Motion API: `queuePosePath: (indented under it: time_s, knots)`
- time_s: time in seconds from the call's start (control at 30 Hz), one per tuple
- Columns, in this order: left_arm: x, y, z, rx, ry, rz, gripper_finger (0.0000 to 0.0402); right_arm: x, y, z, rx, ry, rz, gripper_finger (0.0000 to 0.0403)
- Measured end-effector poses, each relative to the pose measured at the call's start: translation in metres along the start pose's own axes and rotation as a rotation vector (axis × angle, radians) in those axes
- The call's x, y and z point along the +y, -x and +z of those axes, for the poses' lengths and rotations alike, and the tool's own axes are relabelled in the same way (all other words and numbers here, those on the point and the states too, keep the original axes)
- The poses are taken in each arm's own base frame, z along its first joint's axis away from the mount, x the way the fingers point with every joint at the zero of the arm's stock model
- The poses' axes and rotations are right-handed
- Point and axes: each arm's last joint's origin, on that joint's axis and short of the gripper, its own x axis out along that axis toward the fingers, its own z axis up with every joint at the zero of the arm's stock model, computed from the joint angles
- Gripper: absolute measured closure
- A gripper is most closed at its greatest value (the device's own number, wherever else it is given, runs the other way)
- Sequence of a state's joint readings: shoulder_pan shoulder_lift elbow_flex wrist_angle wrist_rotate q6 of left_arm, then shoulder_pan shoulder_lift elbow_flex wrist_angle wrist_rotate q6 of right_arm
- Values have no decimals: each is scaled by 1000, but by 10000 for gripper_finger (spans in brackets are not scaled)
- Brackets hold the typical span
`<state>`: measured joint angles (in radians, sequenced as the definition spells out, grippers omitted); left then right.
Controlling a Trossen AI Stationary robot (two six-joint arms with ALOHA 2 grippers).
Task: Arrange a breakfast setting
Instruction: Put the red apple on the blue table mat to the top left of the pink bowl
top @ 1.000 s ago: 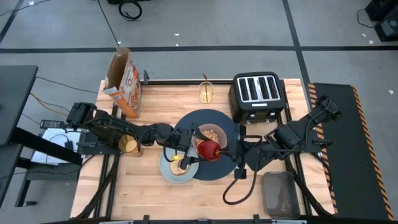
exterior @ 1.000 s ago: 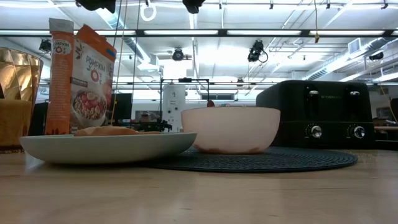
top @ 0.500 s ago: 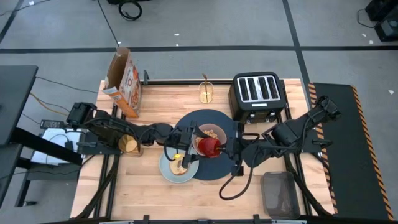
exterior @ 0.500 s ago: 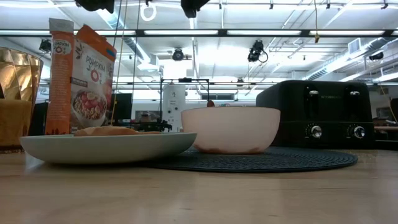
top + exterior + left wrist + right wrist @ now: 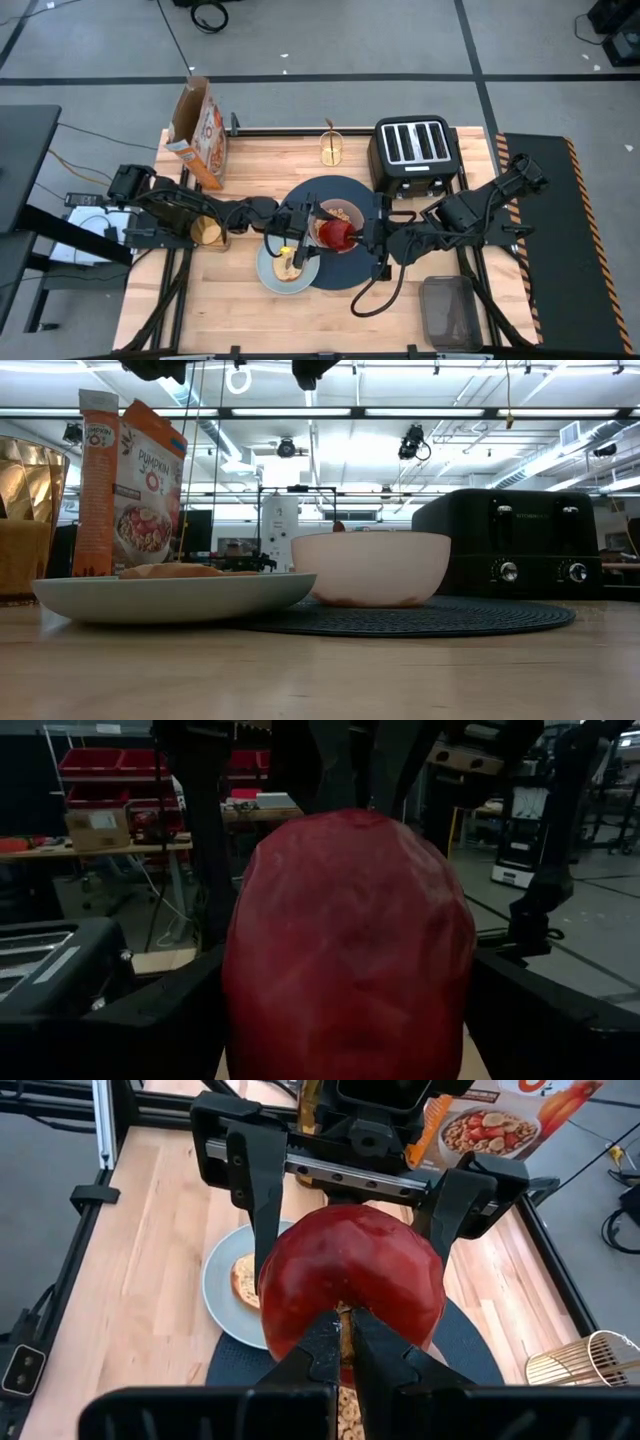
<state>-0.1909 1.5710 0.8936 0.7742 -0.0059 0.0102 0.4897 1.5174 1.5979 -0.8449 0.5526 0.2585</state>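
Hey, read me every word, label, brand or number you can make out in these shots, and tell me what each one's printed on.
"PUMPKIN": on the front of the orange cereal box, low view.
Small print running down the cereal box's narrow side: too small to read.
A short light marking on the front of the black toaster, above its knobs: too small to read.
The white label on the cardboard box in the room behind, left wrist view: blurred.

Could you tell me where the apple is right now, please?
In the high view the apple is mid-table, held between the left gripper and the right gripper, above the bowl and placemat.
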Motion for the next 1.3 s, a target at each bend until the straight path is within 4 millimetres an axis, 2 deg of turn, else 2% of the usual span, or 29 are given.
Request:
queuePosePath:
  time_s: [0.2, 0.47, 0.67, 0.8, 1.03, 1.2, 1.3]
  knots:
    - [1, 0, 5, -39, -9, 29, 12, -2, -4, 1, -2, -1, -12, 386]
    - [-3, 0, 2, -4, -50, 39, 16, -7, -7, 1, 18, -11, 6, 386]
    - [-1, 0, -9, 102, -68, 46, 15, -10, -9, -1, 58, -18, 42, 386]
    - [1, 1, -14, 163, -159, 48, 15, -12, -11, -3, 93, -26, 93, 386]
    - [0, 1, -13, 156, -163, 46, 15, -12, -11, -3, 108, -23, 140, 386]
    - [0, -5, -27, 194, -132, 17, 15, -18, -14, -2, 112, -29, 135, 386]
    - [0, -13, -28, 192, -134, 19, 14, -21, -18, -3, 114, -40, 148, 386]
